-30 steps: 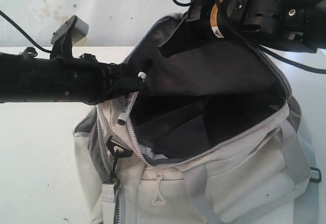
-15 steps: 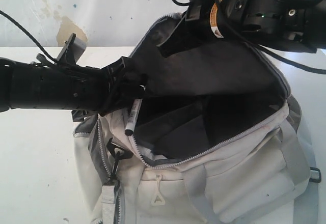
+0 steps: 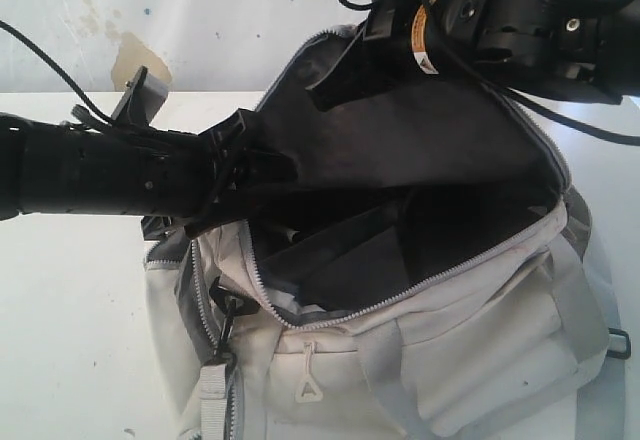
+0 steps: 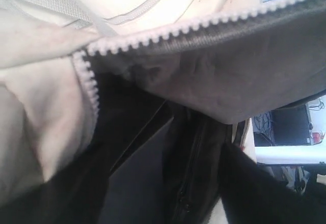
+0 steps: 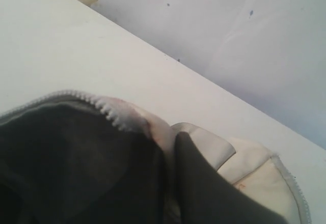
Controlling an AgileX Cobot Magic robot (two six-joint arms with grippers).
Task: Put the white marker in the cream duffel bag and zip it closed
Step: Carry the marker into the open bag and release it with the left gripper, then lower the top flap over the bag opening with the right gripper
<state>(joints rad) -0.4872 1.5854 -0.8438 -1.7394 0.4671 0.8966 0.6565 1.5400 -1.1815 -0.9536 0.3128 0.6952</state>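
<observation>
white marker mostly hidden, just its end showing, probably already down inside the cream duffel bag (image 3: 470,300). left gripper (image 3: 262,165) sits at the mouth's 9 o'clock edge, its jaws well open. right gripper (image 3: 345,55) pinches the flap (image 3: 400,130) up at 12 o'clock. To do this well: pull the left gripper clear of the zipper teeth (image 3: 400,300) without snagging, then lower the flap for zipping.

Cream duffel bag (image 3: 470,330) gapes wide (flap (image 3: 400,130) raised).

Thin white black-capped marker gone from the black left gripper (image 3: 262,167), a second ago hanging tip-down at the left lip of the large cream fabric duffel bag (image 3: 450,340), now mostly hidden in the bag, its end still showing, jaws parted where they pinched it, left arm rolled since, its grey camera block (image 3: 143,95) tilted.
</observation>
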